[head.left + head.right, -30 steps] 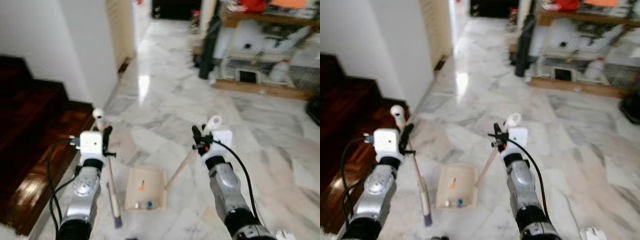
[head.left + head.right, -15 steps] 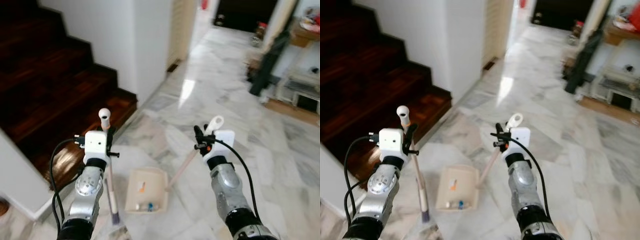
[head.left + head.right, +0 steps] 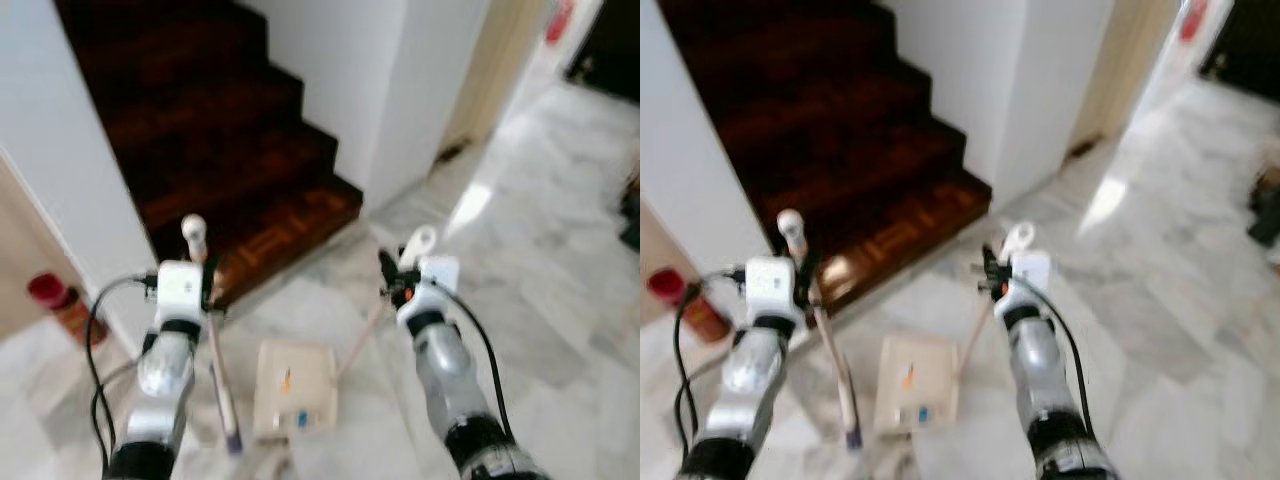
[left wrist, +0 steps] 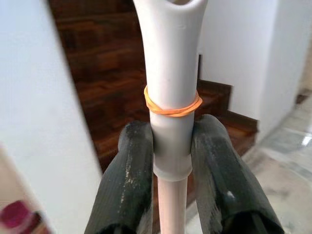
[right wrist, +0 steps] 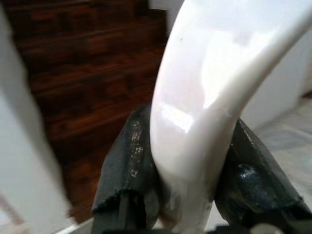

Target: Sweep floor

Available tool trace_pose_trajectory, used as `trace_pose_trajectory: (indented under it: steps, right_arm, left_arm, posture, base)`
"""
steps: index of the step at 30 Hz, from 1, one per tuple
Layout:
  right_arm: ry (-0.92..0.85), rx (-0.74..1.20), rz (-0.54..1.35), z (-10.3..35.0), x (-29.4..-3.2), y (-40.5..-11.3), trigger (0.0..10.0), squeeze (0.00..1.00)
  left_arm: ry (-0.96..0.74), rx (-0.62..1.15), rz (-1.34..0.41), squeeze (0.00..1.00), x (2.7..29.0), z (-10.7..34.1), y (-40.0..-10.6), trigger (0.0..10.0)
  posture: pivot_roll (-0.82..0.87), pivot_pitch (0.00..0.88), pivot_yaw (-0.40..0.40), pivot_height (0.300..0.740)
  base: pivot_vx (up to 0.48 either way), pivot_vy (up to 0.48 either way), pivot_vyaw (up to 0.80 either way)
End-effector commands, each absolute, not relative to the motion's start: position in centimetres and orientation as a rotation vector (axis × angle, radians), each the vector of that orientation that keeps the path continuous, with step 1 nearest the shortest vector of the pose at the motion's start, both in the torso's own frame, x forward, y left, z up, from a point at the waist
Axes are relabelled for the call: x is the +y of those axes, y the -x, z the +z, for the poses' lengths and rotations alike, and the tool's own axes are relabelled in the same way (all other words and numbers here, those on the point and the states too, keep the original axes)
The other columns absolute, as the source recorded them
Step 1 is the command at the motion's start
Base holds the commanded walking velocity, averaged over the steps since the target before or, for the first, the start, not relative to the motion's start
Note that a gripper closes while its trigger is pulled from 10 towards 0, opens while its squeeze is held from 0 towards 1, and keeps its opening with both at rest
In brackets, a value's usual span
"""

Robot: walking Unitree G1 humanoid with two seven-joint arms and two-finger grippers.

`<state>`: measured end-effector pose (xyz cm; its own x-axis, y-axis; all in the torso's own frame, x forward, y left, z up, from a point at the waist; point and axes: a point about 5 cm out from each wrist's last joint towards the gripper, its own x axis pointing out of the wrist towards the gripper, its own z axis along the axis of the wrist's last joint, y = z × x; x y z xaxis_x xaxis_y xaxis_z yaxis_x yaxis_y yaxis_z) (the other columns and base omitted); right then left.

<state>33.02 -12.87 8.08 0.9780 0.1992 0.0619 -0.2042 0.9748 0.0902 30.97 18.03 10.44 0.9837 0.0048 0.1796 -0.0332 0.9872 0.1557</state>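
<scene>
My left gripper is shut on the white upper end of the broom handle, which carries an orange rubber band. The pale broom stick runs down to the marble floor at the left. My right gripper is shut on the white dustpan handle. That handle slants down to the cream dustpan, which rests on the floor between my arms. A few small bits of litter lie in the pan.
Dark wooden stairs rise ahead and to the left, beside a white wall. A red container stands on the floor at far left. Marble floor stretches to the right toward a doorway.
The whole view has swung left: the stairs now stand straight ahead and the shelves at right have gone out of frame. Both grippers keep their hold on broom and dustpan.
</scene>
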Motion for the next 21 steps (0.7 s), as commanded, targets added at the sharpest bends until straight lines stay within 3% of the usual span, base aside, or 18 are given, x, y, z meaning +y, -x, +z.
trace_pose_trajectory:
  steps: [1,21]
  right_arm:
    - [-0.117,-0.105,0.189,9.24,-13.17,-33.44,10.0,0.0]
    - [-0.121,-0.098,0.194,9.18,-12.99,-33.45,10.0,0.0]
  left_arm:
    - [-0.165,-0.225,0.012,0.0,17.68,11.3,-31.16,10.0]
    - [-0.168,-0.223,0.008,0.0,17.76,11.36,-31.2,10.0]
  posture:
    - [0.04,0.0,-0.062,0.74]
    - [0.05,0.0,-0.058,0.74]
  base:
    - [0.0,0.0,0.8]
    - [0.0,0.0,0.8]
